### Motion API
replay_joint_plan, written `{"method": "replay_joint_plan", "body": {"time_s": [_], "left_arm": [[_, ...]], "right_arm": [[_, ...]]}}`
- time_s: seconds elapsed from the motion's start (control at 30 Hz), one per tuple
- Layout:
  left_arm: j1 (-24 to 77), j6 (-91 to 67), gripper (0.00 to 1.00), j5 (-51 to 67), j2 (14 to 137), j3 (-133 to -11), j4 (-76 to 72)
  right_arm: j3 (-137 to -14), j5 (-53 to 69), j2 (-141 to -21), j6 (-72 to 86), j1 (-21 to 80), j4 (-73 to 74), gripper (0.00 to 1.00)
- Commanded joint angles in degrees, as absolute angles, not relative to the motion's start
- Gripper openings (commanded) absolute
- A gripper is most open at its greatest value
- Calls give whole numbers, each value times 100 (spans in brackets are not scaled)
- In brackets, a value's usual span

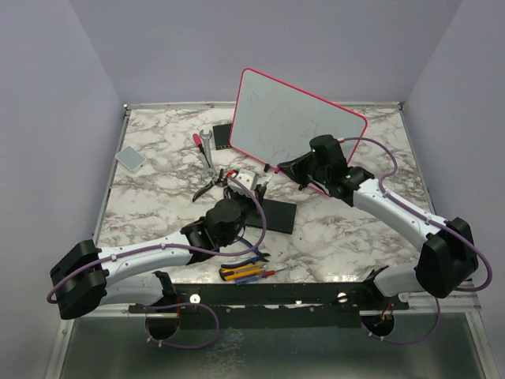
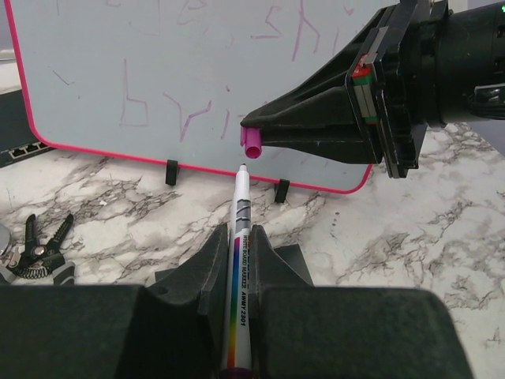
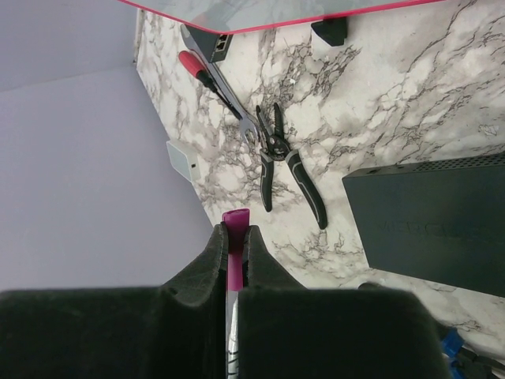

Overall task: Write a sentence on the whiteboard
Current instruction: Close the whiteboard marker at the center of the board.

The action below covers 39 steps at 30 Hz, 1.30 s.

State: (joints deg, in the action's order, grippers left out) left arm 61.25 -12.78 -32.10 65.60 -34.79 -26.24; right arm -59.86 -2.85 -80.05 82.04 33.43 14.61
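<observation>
While left pincer (image 2: 238,241) clamps marker (image 2: 240,201) and right pincer (image 3: 235,237) grips pink cap (image 2: 252,144), nib just short of cap mouth: skewed push could miss, jab whiteboard (image 2: 118,47), smudge sentence (image 2: 181,114).

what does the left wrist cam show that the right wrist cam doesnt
Only left wrist: the sentence on the whiteboard, the marker clamped in the left tool, and the right tool seen from outside. Only right wrist: the red screwdriver, the grey pad and the black slab. Both: the whiteboard's pink frame, the pliers and the pink cap the right tool grips.
</observation>
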Motion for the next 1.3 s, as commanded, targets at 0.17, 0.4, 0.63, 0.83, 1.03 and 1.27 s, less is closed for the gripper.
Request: {"method": "replay_joint_plan", "body": {"time_s": [0.17, 0.4, 0.63, 0.83, 1.03, 1.27], "left_arm": [[6148, -1233, 0, -3300, 6529, -3423, -2875], [6153, -1251, 0, -3303, 6595, -3419, -2908], [6148, -1266, 0, -3296, 6631, -3409, -2936], [6145, -1269, 0, -3308, 6662, -3404, -2936], [6149, -1275, 0, -3369, 6677, -3388, -2978], [6144, -1225, 0, -3520, 6693, -3351, -3103]], "right_arm": [[-6005, -104, -7945, 8139, 3388, 1372, 0], [-6004, -76, -7928, 8096, 3381, 1354, 0], [-5963, -35, -7953, 8086, 3384, 1294, 0], [-5960, 171, -7965, 8064, 3391, 1239, 0], [-5925, 185, -7937, 8053, 3392, 1231, 0], [-5912, 211, -7919, 8016, 3393, 1257, 0]]}}
